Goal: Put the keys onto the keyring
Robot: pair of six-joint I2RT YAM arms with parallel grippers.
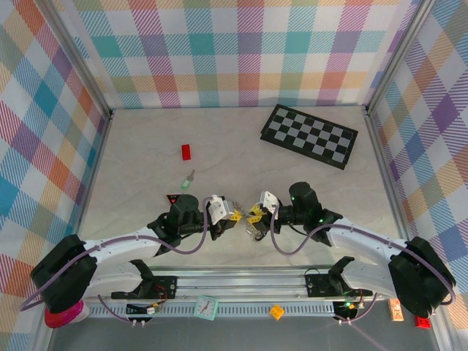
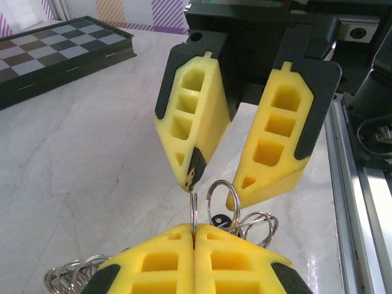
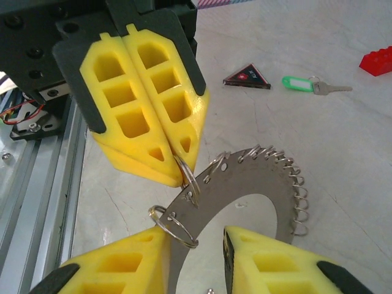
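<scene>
The keyring (image 3: pixel 252 174) is a flat silver ring plate with several small split rings along its edge. In the right wrist view it stands between the fingers of my right gripper (image 3: pixel 193 236), which is open. My left gripper (image 2: pixel 194 228) is shut on one small split ring (image 2: pixel 193 208), and the right gripper (image 2: pixel 213 193) hovers open across from it. A black key head (image 2: pixel 222 219) shows among the rings behind my left fingers. The light green key (image 1: pixel 188 180) lies on the table further back, apart from both grippers. Both grippers meet near the front middle of the table.
A red brick (image 1: pixel 186 151) lies beyond the green key. A black triangular tag (image 3: pixel 247 77) sits near the left arm's wrist. The chequered board (image 1: pixel 310 135) lies at the back right. The metal rail (image 1: pixel 241 281) runs along the near edge.
</scene>
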